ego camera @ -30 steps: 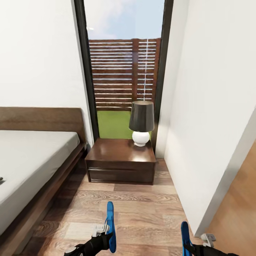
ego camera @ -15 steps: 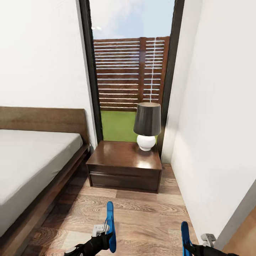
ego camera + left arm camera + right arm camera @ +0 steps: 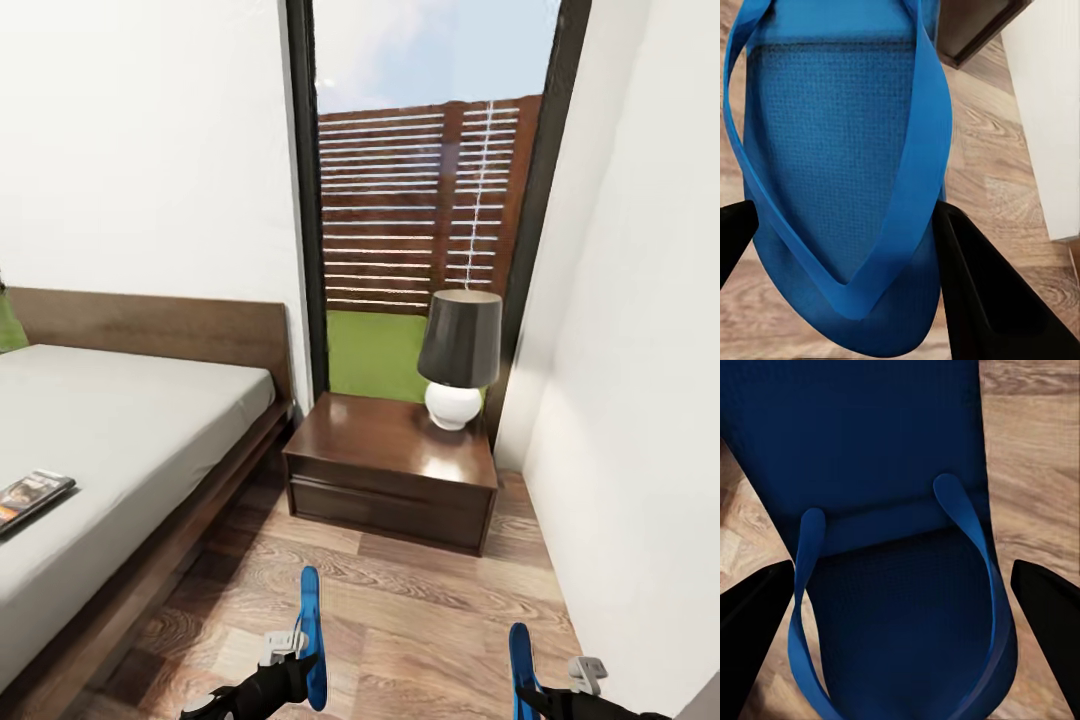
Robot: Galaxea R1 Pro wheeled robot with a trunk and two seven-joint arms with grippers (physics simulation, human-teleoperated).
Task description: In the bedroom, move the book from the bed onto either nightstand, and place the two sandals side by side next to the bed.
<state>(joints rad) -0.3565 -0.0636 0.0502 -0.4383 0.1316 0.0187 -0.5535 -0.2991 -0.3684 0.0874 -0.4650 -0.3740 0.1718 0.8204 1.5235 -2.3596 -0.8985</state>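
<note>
The book [image 3: 30,495], thin with a dark cover, lies flat on the off-white mattress of the bed [image 3: 130,430] at the left of the head view. The dark brown nightstand [image 3: 390,470] stands between the bed's headboard and the right wall. Low in the head view, my left gripper [image 3: 298,672] is shut on one blue sandal [image 3: 312,640], held on edge above the floor. My right gripper [image 3: 540,700] is shut on the other sandal [image 3: 520,665]. In the wrist views, black fingers [image 3: 975,292] flank the left sandal [image 3: 832,150], and fingers [image 3: 1050,615] flank the right sandal [image 3: 892,457].
A lamp [image 3: 460,355] with a dark shade and white base stands on the nightstand's right rear corner. Behind it is a tall window [image 3: 430,200] onto a slatted fence. A white wall [image 3: 640,400] closes the right side. Wood-plank floor [image 3: 400,610] lies open between bed and wall.
The camera has turned left, so the nightstand and window sit further right in the picture and the book has come into view. Both grippers still hold their sandals.
</note>
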